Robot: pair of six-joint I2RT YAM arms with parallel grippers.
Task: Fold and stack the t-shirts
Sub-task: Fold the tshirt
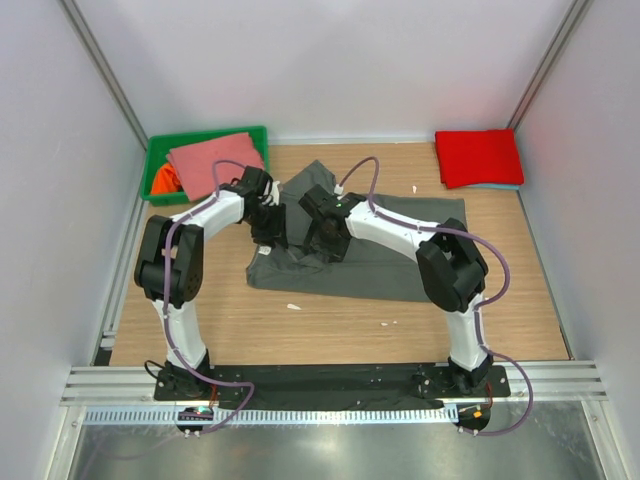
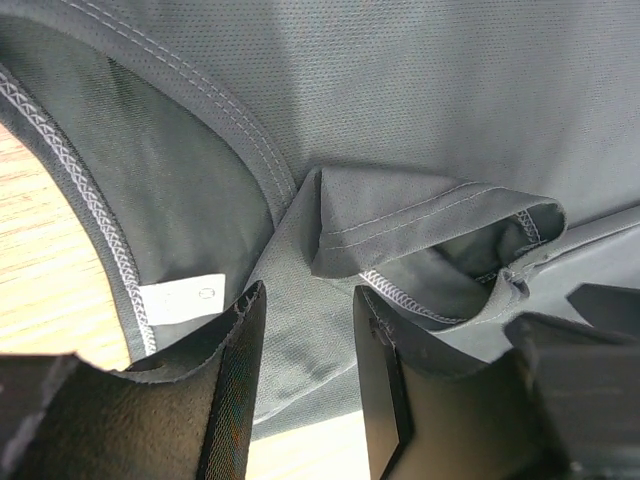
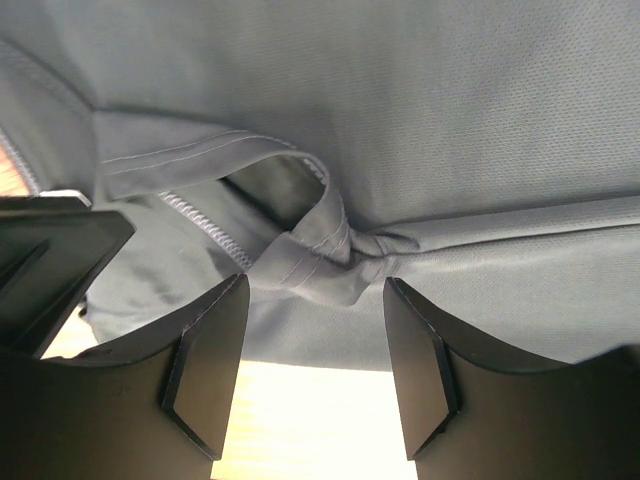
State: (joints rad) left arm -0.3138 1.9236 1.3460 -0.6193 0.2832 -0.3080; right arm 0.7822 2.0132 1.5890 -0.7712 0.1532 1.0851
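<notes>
A dark grey t-shirt (image 1: 385, 255) lies spread across the middle of the table, rumpled at its left end. Both grippers hang close together over that end. My left gripper (image 1: 268, 222) is open, and between its fingers (image 2: 235, 380) lie grey cloth and bare wood. The collar with its white label (image 2: 180, 298) is just to the left, and a folded sleeve hem (image 2: 420, 225) lies to the right. My right gripper (image 3: 315, 365) is open too, its jaws standing either side of a bunched sleeve (image 3: 320, 262) without touching it. A folded red t-shirt (image 1: 478, 155) rests on a light-blue one (image 1: 505, 186) at the back right.
A green bin (image 1: 160, 150) at the back left holds a salmon-pink t-shirt (image 1: 215, 158) and an orange one (image 1: 165, 180). Small white scraps (image 1: 293, 306) dot the wood in front of the grey shirt. White walls enclose the table on three sides.
</notes>
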